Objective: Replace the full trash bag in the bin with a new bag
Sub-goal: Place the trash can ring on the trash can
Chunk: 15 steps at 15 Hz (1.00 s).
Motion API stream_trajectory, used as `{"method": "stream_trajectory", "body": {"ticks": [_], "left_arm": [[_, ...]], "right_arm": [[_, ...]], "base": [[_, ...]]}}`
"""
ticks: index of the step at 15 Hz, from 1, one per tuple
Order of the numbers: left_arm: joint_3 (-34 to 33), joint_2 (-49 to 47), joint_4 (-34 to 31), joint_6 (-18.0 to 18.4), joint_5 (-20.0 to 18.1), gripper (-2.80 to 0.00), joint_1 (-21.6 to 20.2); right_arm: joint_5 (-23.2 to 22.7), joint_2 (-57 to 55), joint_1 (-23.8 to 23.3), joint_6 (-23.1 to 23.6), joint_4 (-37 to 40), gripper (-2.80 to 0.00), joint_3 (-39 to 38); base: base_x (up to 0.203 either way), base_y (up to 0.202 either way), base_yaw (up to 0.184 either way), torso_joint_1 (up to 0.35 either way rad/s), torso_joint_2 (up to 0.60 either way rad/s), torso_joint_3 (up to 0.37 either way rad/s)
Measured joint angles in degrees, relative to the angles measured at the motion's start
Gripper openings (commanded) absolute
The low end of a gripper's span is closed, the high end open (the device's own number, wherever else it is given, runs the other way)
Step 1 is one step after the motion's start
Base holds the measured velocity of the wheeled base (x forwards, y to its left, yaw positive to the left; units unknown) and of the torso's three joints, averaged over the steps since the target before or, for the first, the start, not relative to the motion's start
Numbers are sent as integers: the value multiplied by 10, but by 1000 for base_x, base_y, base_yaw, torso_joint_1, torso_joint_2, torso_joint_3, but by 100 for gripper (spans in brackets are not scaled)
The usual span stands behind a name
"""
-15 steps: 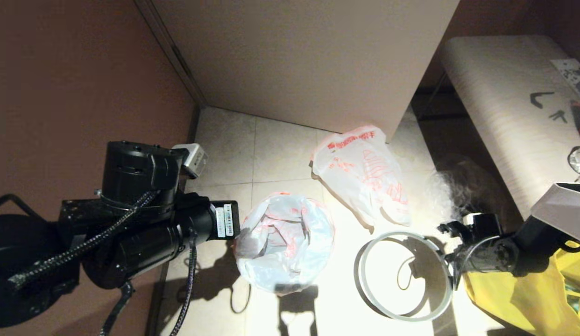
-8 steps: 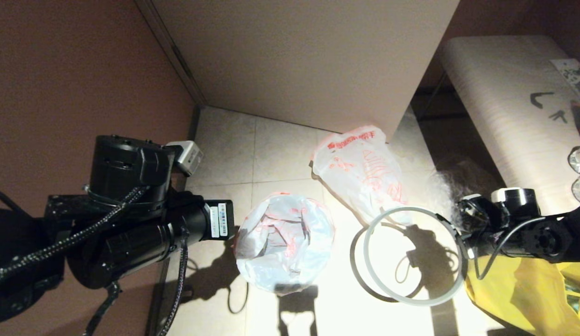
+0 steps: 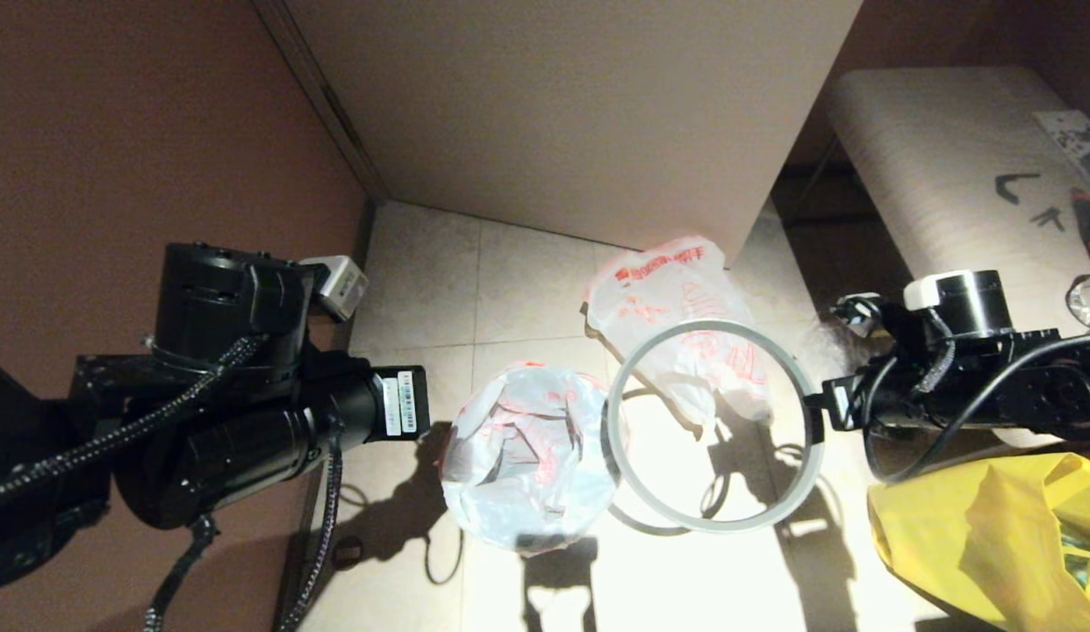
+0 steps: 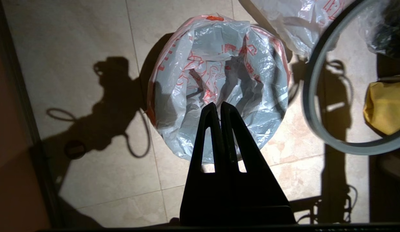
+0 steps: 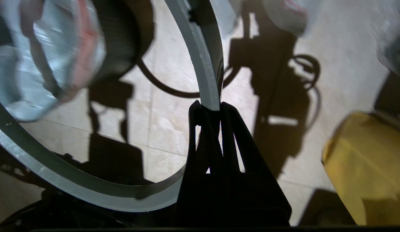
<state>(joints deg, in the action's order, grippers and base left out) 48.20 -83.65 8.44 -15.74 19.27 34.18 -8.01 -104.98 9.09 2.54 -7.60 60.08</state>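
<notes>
Now the right gripper (image 3: 817, 412), fingers clamped on the ring (image 3: 712, 525), must lower it squarely over the bag-lined bin (image 3: 532, 456).

New bag (image 3: 529, 452) in bin (image 5: 122, 38); ring (image 3: 712, 426) right; full bag (image 3: 677, 316) behind.

New bag (image 3: 527, 456) in bin showing translucent white w/ red print. Full bag (image 3: 681, 329) at 12 o'clock: white, red text and stripes. Ring (image 3: 716, 524) grey. Bag (image 3: 993, 535) at 4 o'clock glowing yellow. Tiles (image 3: 422, 263) beige.
</notes>
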Motion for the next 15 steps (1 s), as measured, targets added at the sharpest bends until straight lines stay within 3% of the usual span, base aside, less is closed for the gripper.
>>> {"method": "stream_trajectory", "body": {"ticks": [3,10,15], "left_arm": [[8,0,-1,0,-12,-280,-13],[25,-12,0,1,-21,-280,-52],[27,-17,1,1,-30,-280,-63]], "right_arm": [[14,-24,67,-16,50,-280,96],[111,-177,205,-33,160,-280,328],[148,-260,255,-53,223,-280,434]], "base": [[0,0,0,0,0,0],[0,0,0,0,0,0],[0,0,0,0,0,0]]}}
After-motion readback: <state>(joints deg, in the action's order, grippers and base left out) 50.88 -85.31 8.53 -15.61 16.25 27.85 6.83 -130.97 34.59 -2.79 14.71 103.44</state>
